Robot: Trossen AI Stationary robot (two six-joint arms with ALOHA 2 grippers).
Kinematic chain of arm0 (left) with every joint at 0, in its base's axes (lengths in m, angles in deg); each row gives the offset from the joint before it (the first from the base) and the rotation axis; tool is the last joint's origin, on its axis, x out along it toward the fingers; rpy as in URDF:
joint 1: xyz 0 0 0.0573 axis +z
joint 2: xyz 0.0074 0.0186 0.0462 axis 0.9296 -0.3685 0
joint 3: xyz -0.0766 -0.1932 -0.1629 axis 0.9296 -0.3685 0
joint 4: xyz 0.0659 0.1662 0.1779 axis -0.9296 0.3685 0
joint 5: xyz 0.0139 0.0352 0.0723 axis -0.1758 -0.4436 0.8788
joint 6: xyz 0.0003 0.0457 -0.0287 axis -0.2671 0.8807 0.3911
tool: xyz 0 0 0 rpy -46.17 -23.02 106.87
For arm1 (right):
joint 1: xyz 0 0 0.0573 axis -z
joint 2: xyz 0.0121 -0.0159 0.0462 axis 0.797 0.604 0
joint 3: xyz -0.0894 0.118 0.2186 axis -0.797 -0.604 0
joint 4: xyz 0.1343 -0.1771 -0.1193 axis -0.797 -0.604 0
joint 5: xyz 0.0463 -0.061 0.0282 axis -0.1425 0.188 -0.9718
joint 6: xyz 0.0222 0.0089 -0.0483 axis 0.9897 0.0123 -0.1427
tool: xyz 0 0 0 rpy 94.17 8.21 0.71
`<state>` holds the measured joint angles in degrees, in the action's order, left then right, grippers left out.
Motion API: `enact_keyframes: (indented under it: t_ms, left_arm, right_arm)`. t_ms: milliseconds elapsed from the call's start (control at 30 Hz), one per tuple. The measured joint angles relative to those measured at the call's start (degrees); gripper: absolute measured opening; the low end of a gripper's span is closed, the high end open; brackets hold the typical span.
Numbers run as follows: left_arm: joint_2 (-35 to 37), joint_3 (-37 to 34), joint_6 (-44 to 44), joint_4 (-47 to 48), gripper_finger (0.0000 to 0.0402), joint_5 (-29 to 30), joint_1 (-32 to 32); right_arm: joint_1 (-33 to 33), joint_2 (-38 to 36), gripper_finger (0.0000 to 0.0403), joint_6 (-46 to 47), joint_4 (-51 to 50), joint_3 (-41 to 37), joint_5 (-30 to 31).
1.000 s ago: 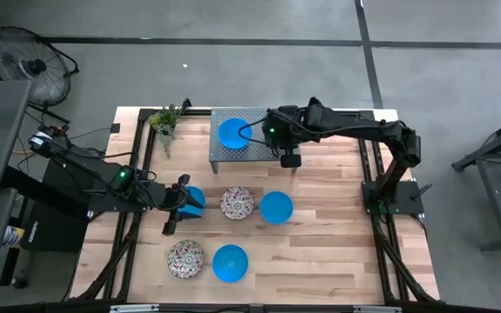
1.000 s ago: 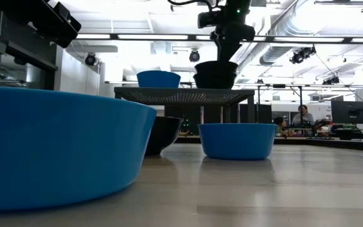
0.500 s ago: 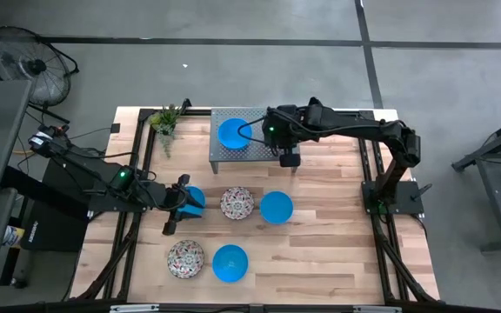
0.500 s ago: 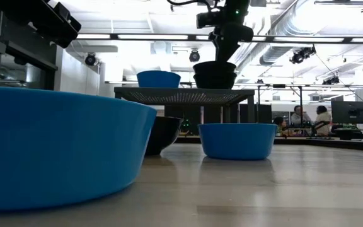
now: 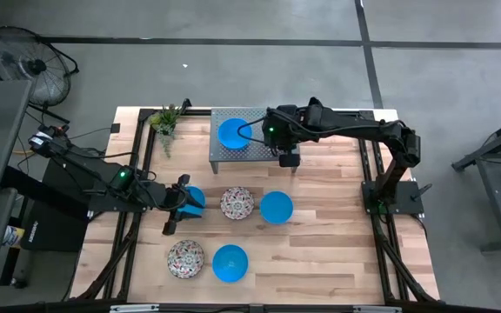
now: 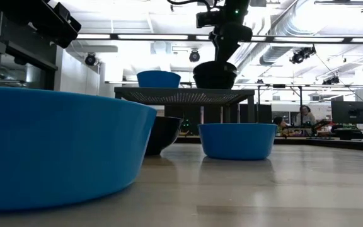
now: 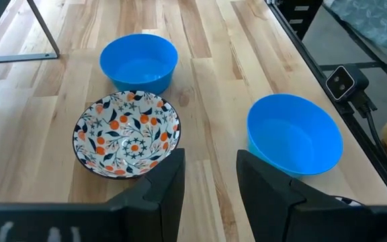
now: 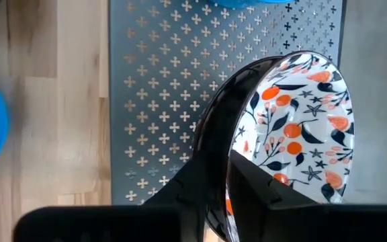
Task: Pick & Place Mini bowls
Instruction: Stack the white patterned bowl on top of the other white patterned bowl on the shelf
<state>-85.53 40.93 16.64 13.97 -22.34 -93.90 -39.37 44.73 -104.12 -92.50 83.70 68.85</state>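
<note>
A grey perforated platform (image 5: 242, 146) stands at the table's far middle with a blue mini bowl (image 5: 231, 135) resting on it. My right gripper (image 5: 274, 141) hangs over the platform's right part, just opening on a floral mini bowl (image 8: 301, 128), which the arm hides in the high view. My left gripper (image 5: 181, 204) waits open at the table's left with bare wood between its fingers (image 7: 210, 181); a blue bowl (image 5: 196, 200) lies just under it. On the wood rest a floral bowl (image 5: 237, 203), a blue one (image 5: 276, 207), another floral one (image 5: 185, 258) and another blue one (image 5: 230, 263). My right gripper has the floral bowl's rim (image 8: 228, 158) between its two fingers, one finger (image 8: 210, 161) on the outer wall and one (image 8: 261, 191) inside the bowl. The fingers slant steeply down from above. The bowl's base (image 6: 215, 83) is down on the platform, upright.
A small potted plant (image 5: 164, 122) stands at the far left corner. The platform's legs (image 6: 235, 113) lift it above the wood. Bare wood lies at the near right. People sit in the room beyond the table (image 6: 304, 116).
</note>
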Motion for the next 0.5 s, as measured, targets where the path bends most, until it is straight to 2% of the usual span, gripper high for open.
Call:
enact_keyframes:
  t_ms: [500]
  left_arm:
    - [-0.01,0.00,0.00,0.00,0.0133,-0.33,-0.02]
  right_arm:
    - [-0.46,-0.63,0.0063,2.94,0.40,2.10,0.06]
